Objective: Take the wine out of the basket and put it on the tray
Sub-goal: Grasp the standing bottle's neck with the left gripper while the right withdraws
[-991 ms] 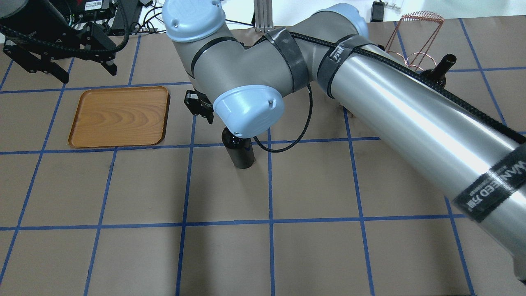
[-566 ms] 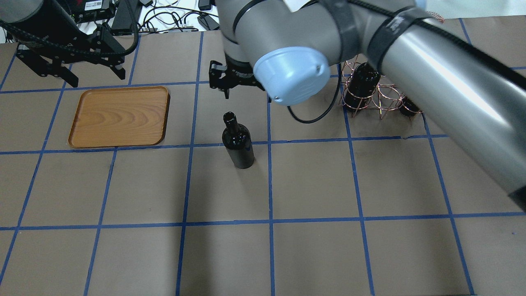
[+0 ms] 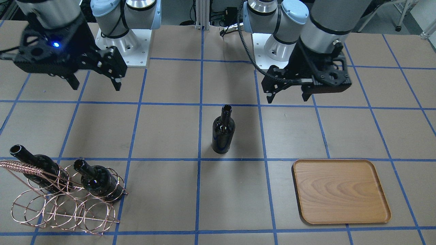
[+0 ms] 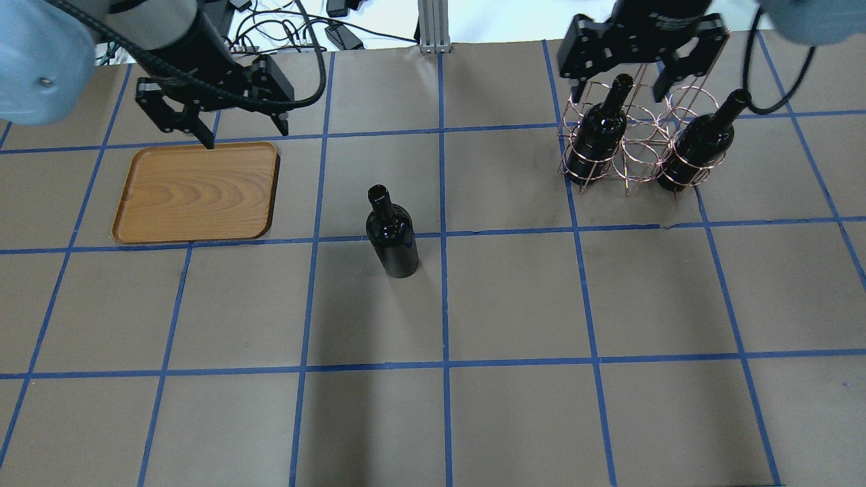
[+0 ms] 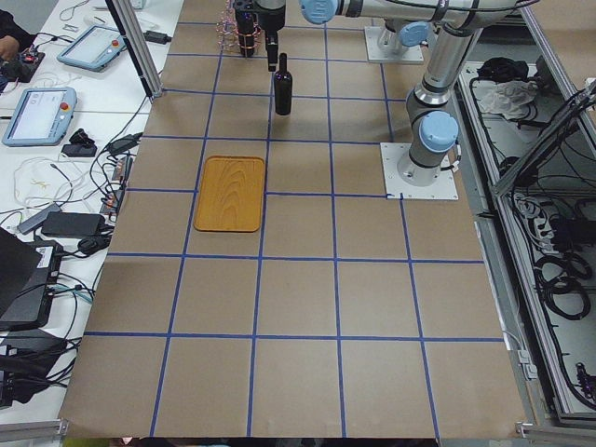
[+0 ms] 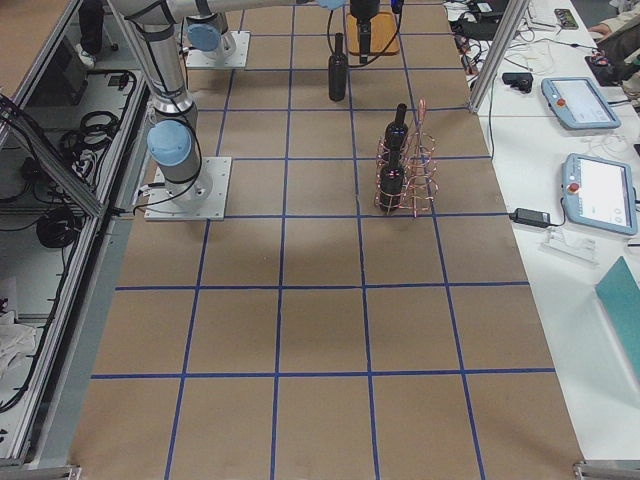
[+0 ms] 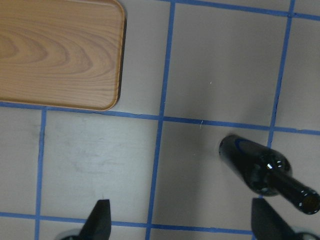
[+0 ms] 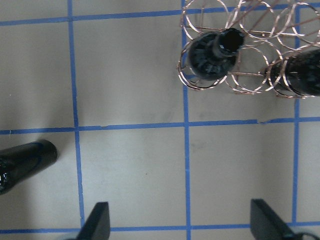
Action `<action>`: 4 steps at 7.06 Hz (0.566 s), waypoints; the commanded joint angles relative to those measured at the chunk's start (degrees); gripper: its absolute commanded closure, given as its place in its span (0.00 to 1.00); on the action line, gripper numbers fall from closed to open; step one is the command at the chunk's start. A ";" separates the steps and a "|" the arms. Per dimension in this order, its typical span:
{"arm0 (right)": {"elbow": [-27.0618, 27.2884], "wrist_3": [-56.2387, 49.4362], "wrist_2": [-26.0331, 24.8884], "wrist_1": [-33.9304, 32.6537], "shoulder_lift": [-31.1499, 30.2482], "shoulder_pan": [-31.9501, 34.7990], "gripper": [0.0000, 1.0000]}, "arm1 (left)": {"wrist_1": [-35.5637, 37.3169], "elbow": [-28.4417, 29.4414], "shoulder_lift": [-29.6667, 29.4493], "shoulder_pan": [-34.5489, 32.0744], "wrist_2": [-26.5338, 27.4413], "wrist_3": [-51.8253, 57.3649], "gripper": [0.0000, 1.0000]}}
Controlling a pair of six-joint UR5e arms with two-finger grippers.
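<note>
Between basket [image 4: 640, 153] and tray [image 4: 196, 193] the wine [image 4: 392, 235] stands upright, left jaws and right jaws spread wide

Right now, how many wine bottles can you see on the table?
3. One bottle stands upright on the table near its middle. A second bottle and a third bottle sit neck-up in the basket. None is on the tray; none seems hidden.

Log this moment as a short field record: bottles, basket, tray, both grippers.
free bottle: upright on the table, between tray and basket, ungripped
basket: holds two bottles, necks upward
tray: empty
left gripper: open, raised, holding nothing
right gripper: open, raised, holding nothing
</note>
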 commanded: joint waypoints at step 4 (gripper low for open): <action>1.02 -2.58 -3.14 1.78 -4.51 -1.38 0.00 | 5.25 -2.41 -6.90 -10.05 0.19 -9.01 0.00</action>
